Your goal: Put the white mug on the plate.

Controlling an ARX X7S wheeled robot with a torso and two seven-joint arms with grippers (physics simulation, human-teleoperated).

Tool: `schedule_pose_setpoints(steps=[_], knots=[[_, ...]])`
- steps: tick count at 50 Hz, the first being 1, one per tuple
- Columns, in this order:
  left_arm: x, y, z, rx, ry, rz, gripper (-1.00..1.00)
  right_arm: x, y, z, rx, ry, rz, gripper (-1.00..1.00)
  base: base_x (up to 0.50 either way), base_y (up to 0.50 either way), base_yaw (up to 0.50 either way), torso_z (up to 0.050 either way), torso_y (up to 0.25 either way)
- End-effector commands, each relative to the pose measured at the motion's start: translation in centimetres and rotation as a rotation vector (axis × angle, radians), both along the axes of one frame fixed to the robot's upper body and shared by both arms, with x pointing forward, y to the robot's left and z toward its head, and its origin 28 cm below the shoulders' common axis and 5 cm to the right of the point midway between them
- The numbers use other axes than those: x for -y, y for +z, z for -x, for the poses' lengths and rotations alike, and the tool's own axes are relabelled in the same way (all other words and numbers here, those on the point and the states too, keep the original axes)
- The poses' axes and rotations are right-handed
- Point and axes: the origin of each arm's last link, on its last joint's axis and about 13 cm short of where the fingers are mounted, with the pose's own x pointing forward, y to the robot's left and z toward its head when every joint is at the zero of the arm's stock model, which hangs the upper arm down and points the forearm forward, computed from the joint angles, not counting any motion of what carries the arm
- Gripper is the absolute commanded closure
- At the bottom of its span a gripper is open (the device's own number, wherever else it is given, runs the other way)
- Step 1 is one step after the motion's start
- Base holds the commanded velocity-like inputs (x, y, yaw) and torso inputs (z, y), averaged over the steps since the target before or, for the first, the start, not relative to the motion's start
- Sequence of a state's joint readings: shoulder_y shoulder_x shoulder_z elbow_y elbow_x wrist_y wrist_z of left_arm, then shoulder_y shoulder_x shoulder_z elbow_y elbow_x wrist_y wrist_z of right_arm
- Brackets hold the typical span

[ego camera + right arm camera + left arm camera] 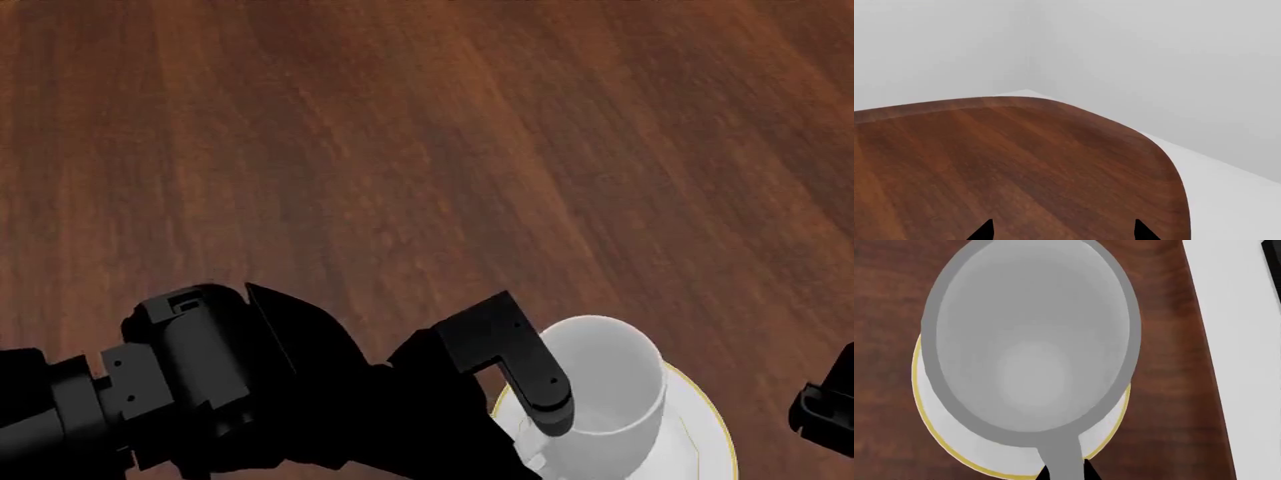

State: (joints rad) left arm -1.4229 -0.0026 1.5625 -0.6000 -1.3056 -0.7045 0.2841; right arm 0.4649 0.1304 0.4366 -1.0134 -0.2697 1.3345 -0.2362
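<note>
The white mug [607, 375] is upright over the plate [687, 455], a round white plate with a thin gold rim, at the near right of the wooden table. In the left wrist view the mug [1034, 340] fills the frame, with the plate [954, 440] beneath it. My left gripper [1066, 474] is shut on the mug's handle [1062, 457]; its black fingers [534, 380] sit against the mug's side. I cannot tell whether the mug rests on the plate or hangs just above it. My right gripper [1062, 231] is open and empty over bare table.
The dark wooden table [400, 160] stretches away ahead. Its rounded corner and edge show in the right wrist view [1167, 160], with white floor beyond. Part of my right arm [827, 405] shows at the head view's right edge.
</note>
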Motion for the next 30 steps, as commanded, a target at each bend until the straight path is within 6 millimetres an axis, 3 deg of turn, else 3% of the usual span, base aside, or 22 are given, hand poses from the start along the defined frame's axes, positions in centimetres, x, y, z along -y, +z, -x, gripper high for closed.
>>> schedule_pose_setpoints(steps=[1,30], knots=[[-0.1,-0.2,-0.2,-0.016,0.023,0.013,1.0,0.0,-0.1,0.0,0.0,-0.001,-0.004,-1.0,0.0,0.0,0.0,0.0,0.0],[-0.6,-2.1,0.1,-0.033,0.044,-0.029,1.0,-0.1,-0.2,0.4,0.0,-0.007,-0.007,-1.0,0.0,0.0,0.0,0.0,0.0]])
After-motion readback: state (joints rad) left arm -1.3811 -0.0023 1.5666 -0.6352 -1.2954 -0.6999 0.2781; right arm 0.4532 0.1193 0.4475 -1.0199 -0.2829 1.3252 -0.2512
